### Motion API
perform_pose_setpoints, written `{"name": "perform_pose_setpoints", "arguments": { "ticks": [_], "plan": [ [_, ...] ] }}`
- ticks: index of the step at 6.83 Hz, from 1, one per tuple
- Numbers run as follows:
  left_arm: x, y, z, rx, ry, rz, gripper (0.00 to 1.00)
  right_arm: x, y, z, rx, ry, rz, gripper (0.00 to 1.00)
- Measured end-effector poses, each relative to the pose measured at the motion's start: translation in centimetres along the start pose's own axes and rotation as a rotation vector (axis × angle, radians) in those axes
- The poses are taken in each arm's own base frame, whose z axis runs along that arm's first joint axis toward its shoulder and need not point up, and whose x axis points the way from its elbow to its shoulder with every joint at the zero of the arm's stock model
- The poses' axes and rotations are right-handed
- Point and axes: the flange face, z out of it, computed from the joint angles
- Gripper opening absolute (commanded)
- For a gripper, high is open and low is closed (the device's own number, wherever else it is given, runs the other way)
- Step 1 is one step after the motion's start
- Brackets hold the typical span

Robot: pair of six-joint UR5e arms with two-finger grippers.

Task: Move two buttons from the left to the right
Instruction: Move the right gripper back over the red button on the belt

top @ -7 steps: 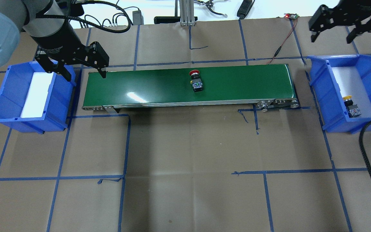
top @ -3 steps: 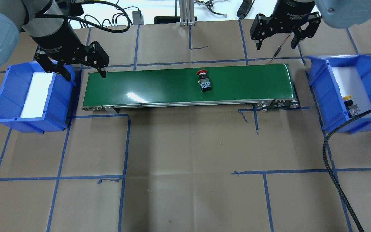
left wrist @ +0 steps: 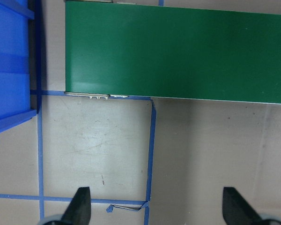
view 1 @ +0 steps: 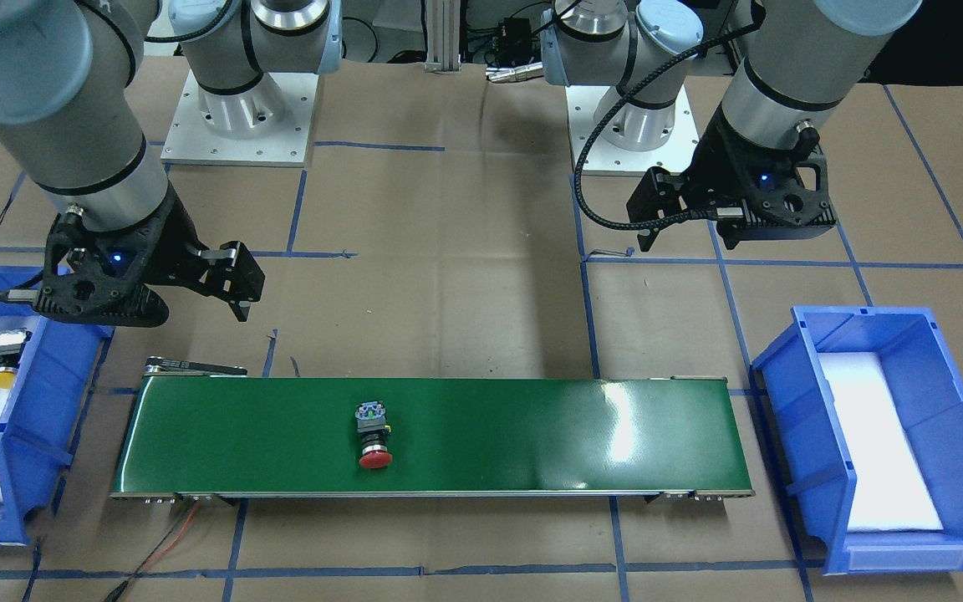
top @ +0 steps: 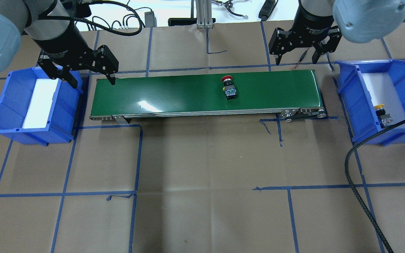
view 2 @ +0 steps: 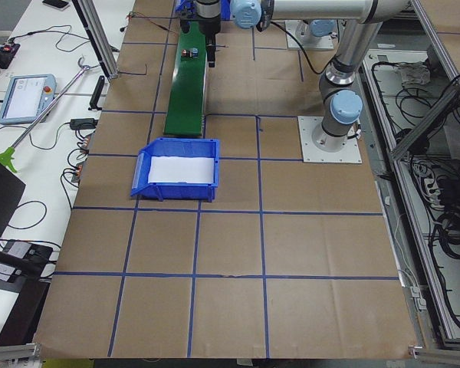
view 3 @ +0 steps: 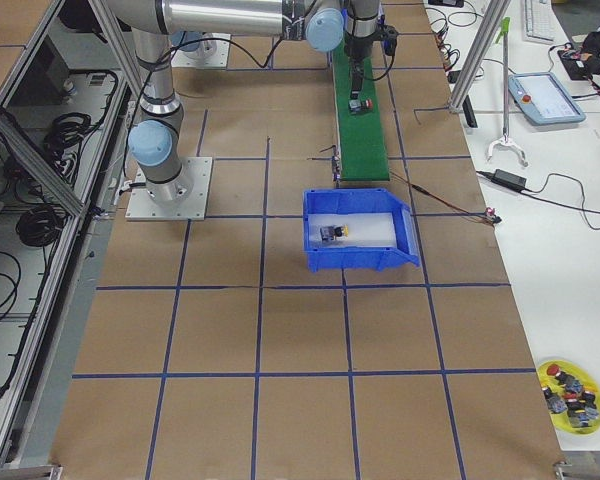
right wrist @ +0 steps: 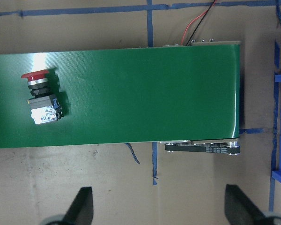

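Two small push-button switches, each with a round mushroom cap, a black collar and a grey-black block at the back, on a brown paper-covered desk [top: 206, 158] marked with blue tape lines. The red-capped push-button switch [top: 229, 88] lies on its side on the long green conveyor belt [top: 160, 93], which runs parallel to the desk's far edge. It sits a little right of the belt's middle, nearer the belt's far long side, with its cap pointing toward the desk's far edge. The yellow-capped push-button switch [top: 383, 115] lies on its side on the white liner [top: 381, 88] of the right blue plastic bin [top: 348, 95], near the desk's right edge. It is in the end of the bin closer to the robot, cap likewise toward the far edge. The left blue plastic bin [top: 7, 105], near the desk's left edge, shows a white foam pad [top: 39, 102] on its floor. The left gripper [top: 93, 83] hangs raised over the belt's left end, just beside the left bin, fingers spread wide and grasping nothing. The right gripper [top: 296, 61] hangs raised over the belt's right end, apart from the red-capped switch, fingers likewise released and bare. Its wrist view looks down on that switch and the belt's right end.
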Motion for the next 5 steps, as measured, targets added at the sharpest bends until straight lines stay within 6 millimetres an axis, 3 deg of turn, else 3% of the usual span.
{"name": "perform_pose_setpoints", "arguments": {
  "ticks": [5],
  "plan": [
    [0.0,0.0,0.0,0.000,0.000,0.000,1.00,-0.3,-1.5,5.3,0.036,-0.012,-0.007,0.99]
  ]
}}
